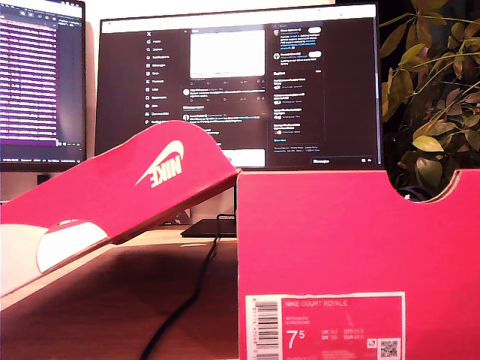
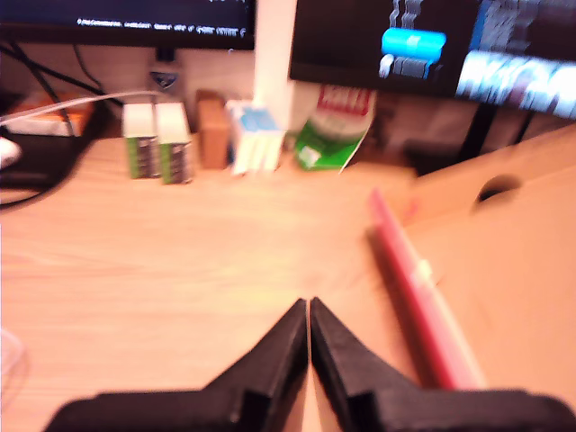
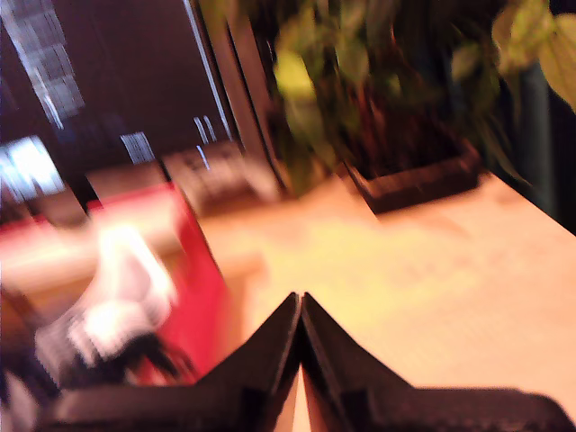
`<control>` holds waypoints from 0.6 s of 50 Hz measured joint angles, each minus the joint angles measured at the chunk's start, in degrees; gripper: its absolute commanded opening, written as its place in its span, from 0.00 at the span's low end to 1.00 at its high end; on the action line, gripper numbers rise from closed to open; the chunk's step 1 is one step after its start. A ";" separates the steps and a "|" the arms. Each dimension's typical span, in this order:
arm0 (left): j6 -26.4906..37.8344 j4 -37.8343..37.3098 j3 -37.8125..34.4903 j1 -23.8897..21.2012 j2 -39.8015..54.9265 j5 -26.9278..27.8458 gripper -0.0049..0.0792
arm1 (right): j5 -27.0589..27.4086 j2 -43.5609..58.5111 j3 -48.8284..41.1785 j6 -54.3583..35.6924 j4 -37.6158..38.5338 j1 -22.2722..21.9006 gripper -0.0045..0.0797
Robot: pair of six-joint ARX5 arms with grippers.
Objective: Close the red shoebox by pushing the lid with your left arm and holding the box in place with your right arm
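The red shoebox (image 1: 337, 232) fills the exterior view's right, its labelled end panel facing the camera. Its lid (image 1: 127, 195), with a white Nike logo, stands open and slopes down toward the exterior view's left. Neither arm shows in the exterior view. My first gripper (image 2: 309, 304) is shut and empty above the wooden desk, beside a brown cardboard panel (image 2: 504, 261) with a red edge (image 2: 423, 288). My second gripper (image 3: 300, 297) is shut on nothing, close to the box's red wall (image 3: 198, 270). A white shoe (image 3: 117, 297) lies blurred inside the box.
Two monitors (image 1: 240, 82) (image 1: 41, 82) stand behind the box. A leafy plant (image 1: 435, 90) stands at the exterior view's right, in a dark tray (image 3: 414, 180). A black cable (image 1: 187, 292) crosses the desk. Small boxes (image 2: 157, 139) and a green packet (image 2: 328, 139) sit under the monitors.
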 measured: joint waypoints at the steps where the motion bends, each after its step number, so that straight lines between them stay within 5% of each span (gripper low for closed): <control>1: -0.20 0.66 0.00 0.00 0.00 0.63 0.04 | -0.35 0.00 0.02 0.13 0.79 0.00 0.04; 14: -7.61 0.66 2.69 0.00 0.00 6.29 0.04 | -4.35 0.02 8.50 1.07 -2.67 0.00 0.04; 30: -8.11 -4.79 12.81 0.00 7.50 13.79 0.04 | -9.14 7.74 22.84 0.28 -12.83 0.00 0.04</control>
